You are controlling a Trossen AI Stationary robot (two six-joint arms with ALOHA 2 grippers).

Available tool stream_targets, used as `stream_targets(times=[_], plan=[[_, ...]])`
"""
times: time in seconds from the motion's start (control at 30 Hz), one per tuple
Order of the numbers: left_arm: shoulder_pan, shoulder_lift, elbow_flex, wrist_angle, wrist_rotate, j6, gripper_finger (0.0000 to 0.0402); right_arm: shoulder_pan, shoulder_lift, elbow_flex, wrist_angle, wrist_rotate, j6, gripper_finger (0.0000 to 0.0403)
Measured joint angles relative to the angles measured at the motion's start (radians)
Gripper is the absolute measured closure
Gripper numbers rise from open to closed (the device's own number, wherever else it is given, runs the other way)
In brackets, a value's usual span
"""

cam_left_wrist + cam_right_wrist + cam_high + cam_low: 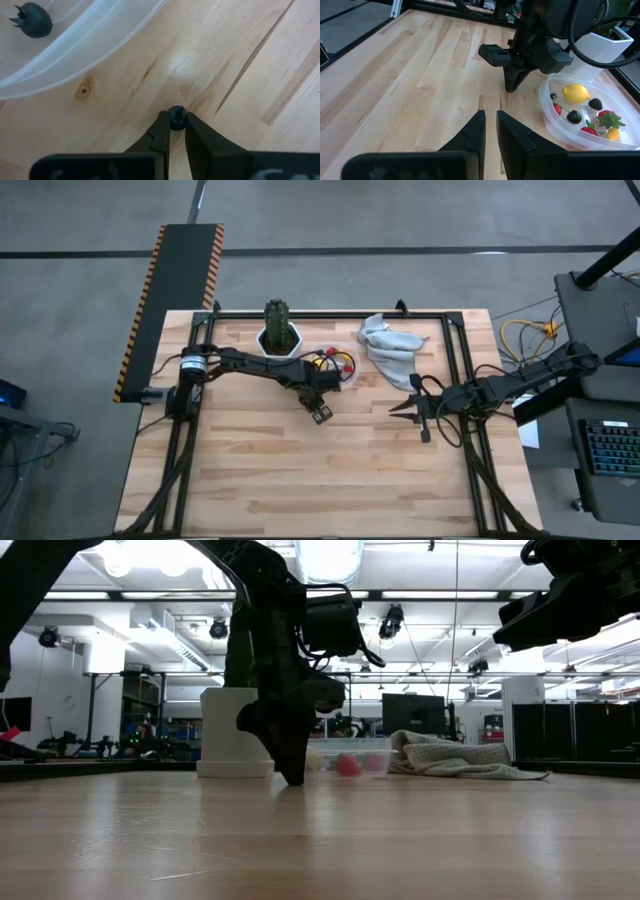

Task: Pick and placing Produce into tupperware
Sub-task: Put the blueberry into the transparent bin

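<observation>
The left gripper (176, 121) points straight down at the wooden worktop (300, 470), its jaws clamped on a small dark round berry (176, 116) that sits at the surface just beside the clear tupperware (352, 377). Inside that container lie a yellow lemon (575, 93), dark berries (573, 116), red berry pieces (607, 116) and a yellow-orange stick (612, 134) (another dark berry (33, 20) shows through the container wall in the left wrist view). The tupperware stands just beside the white pot (280, 341) holding a green cactus (277, 317), with a crumpled grey cloth (392, 347) near on its other side. The right gripper (402, 406) hovers over bare worktop well apart from the container, jaws together and holding nothing.
</observation>
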Motion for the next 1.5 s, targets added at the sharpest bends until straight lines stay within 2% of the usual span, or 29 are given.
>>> stream_targets(times=[0.73, 1.0, 1.17, 1.3, 1.5], plan=[[-0.001, -0.018, 0.083, -0.058, -0.006, 0.030, 0.0396, 0.000, 0.000, 0.000, 0.000, 0.000, 0.000, 0.0364], [-0.002, -0.019, 0.083, -0.063, -0.078, 0.036, 0.0399, 0.000, 0.000, 0.000, -0.001, 0.000, 0.001, 0.0364], [-0.002, -0.025, 0.085, -0.061, -0.087, 0.036, 0.0400, 0.000, 0.000, 0.000, -0.005, 0.000, 0.009, 0.0364], [-0.004, -0.041, 0.086, -0.060, -0.086, 0.093, 0.0401, 0.000, 0.000, 0.000, -0.005, 0.000, 0.009, 0.0364], [-0.021, -0.114, 0.084, -0.035, -0.095, 0.140, 0.0369, 0.000, 0.000, 0.000, 0.010, 0.008, 0.008, 0.0361]])
